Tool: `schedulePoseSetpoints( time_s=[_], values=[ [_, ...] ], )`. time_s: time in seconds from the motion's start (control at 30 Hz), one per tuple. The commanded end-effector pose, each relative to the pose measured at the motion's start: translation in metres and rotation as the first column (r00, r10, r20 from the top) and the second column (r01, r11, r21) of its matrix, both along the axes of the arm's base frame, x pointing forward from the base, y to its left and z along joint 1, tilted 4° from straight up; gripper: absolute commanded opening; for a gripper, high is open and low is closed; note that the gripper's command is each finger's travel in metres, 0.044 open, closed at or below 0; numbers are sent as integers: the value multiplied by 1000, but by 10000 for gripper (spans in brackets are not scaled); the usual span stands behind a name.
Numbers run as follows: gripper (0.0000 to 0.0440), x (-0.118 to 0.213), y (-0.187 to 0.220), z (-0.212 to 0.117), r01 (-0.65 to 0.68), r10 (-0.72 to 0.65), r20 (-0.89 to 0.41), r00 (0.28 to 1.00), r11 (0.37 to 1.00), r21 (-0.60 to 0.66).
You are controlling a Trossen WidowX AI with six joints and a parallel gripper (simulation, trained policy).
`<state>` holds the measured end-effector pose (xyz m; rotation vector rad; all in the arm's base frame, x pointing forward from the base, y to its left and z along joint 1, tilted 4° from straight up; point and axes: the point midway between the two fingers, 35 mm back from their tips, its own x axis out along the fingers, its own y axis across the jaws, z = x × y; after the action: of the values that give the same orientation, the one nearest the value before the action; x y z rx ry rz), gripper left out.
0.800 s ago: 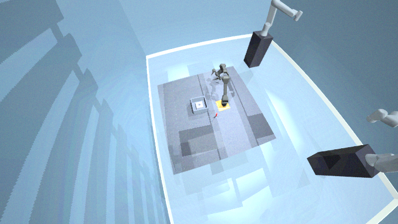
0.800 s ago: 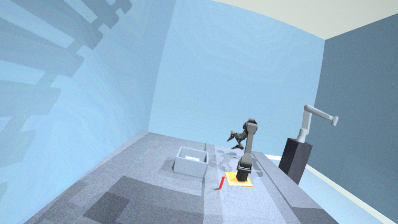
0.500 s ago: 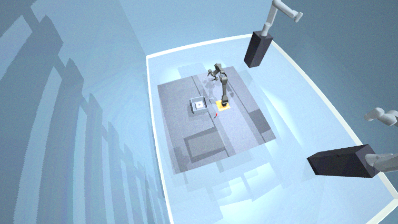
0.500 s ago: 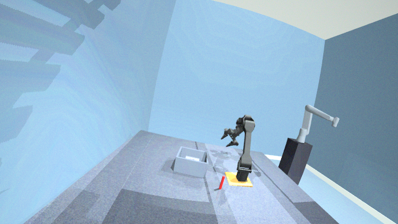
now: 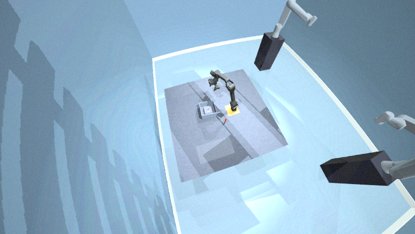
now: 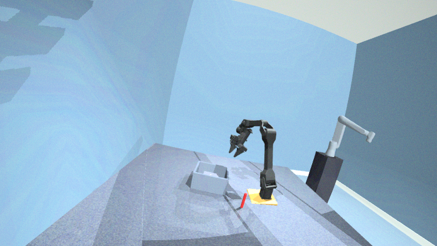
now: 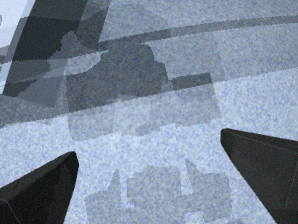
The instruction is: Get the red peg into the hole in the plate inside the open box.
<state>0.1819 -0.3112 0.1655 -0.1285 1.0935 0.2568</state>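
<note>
In the middle of the top view, a black robot arm (image 5: 231,94) (image 6: 268,152) stands on a yellow base plate (image 5: 236,112) (image 6: 273,202), on a gray table (image 5: 255,127) (image 6: 165,183). The arm reaches up from the plate and bends over toward the left of the frame in the exterior view, so that its gripper (image 5: 212,87) (image 6: 233,153) (image 7: 150,147) hangs in the air, pointing down at a tilt. The gripper is spread almost as wide as it goes and has hold of nothing; in the wrist view its 2 dark fingers come in from the lower left and lower right, well apart, with the table surface and shadows between them. The red peg (image 5: 225,120) (image 6: 243,200) is at the lower center-right of the exterior view, standing on the table near the yellow plate, outside the box and apart from the gripper. The open gray box (image 5: 208,116) (image 6: 209,183) sits to the left of the peg in both room views, and a pale plate (image 5: 205,111) (image 6: 208,174) shows at its bottom. In the top view, 2 pale arms on dark pedestals show at the upper right and lower right.

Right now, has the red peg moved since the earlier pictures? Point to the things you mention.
No. In the exterior view, the red peg (image 5: 225,120) (image 6: 243,200) stands at the same place beside the yellow plate (image 5: 229,113) (image 6: 255,200).
</note>
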Motion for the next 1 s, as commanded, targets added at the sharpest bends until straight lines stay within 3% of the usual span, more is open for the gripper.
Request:
schedulePoseSetpoints(
  time_s=[0.0,0.43,0.97],
  values=[
    [440,13,23,6,49,-47,-60,997,998,36],
    [440,57,141,27,331,-282,-339,898,939,97],
    [440,52,266,34,621,-556,-511,655,782,-53]
  ],
)
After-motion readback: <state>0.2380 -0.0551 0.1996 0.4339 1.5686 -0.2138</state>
